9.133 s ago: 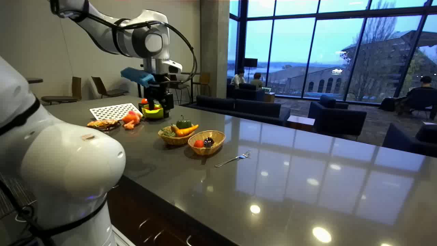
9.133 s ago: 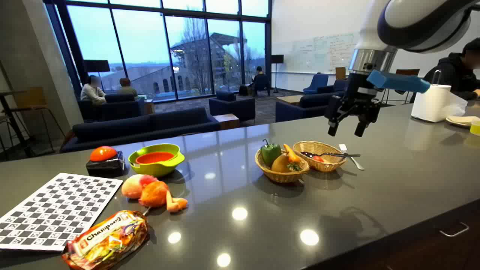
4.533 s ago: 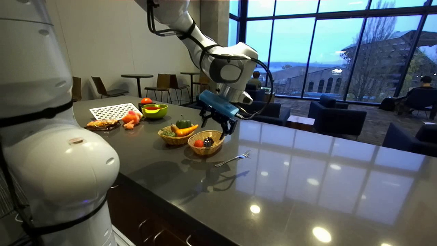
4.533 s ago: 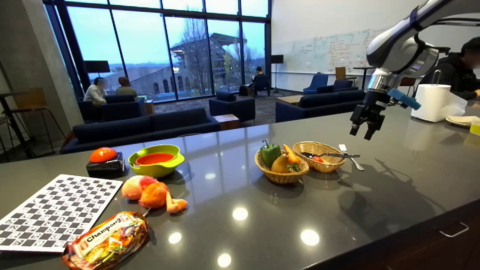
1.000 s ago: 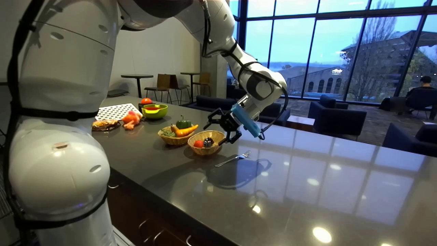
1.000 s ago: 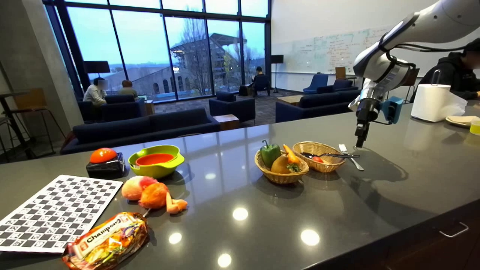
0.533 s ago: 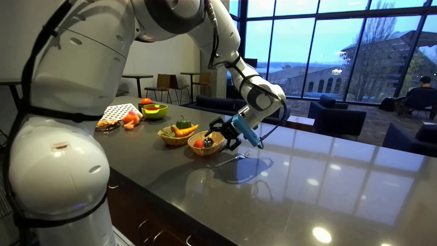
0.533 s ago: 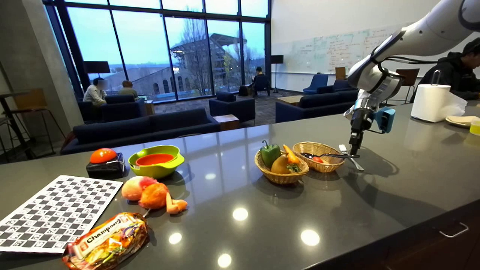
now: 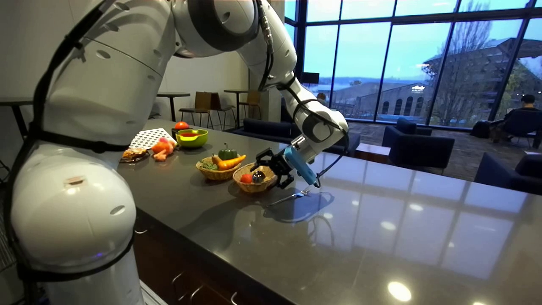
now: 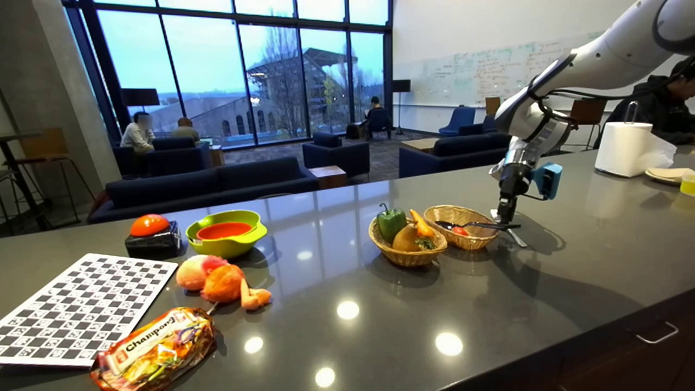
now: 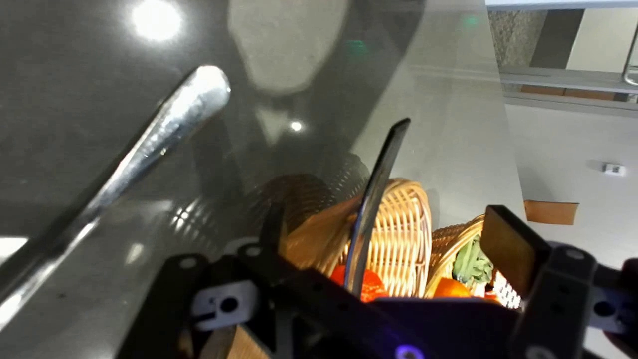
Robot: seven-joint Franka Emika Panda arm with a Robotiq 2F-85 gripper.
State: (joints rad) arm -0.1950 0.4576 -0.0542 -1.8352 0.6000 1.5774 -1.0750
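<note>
My gripper (image 9: 267, 178) is open, tilted and low at the edge of a wicker basket (image 9: 247, 187); it also shows edge-on in an exterior view (image 10: 505, 218). The basket holds a red tomato (image 10: 460, 231) and a dark, shiny spoon (image 10: 480, 224) whose handle sticks out over the rim. In the wrist view the spoon handle (image 11: 374, 199) stands between the two spread fingers (image 11: 389, 237); I see no finger closed on it. A silver fork (image 9: 288, 198) lies on the counter beside the basket, and its handle (image 11: 164, 129) shows in the wrist view.
A second basket (image 10: 410, 258) with a green pepper, carrot and pear stands beside the first. Farther along are a green bowl (image 10: 225, 244), black box with orange dome (image 10: 152, 239), checkered board (image 10: 81, 309), plush toy (image 10: 222, 282) and noodle pack (image 10: 157, 347). Paper towels (image 10: 624, 149) stand opposite.
The arm has come down and across to the edge of the spoon's basket and tilted the gripper. In the last second the gripper has lowered and moved in around the spoon handle.
</note>
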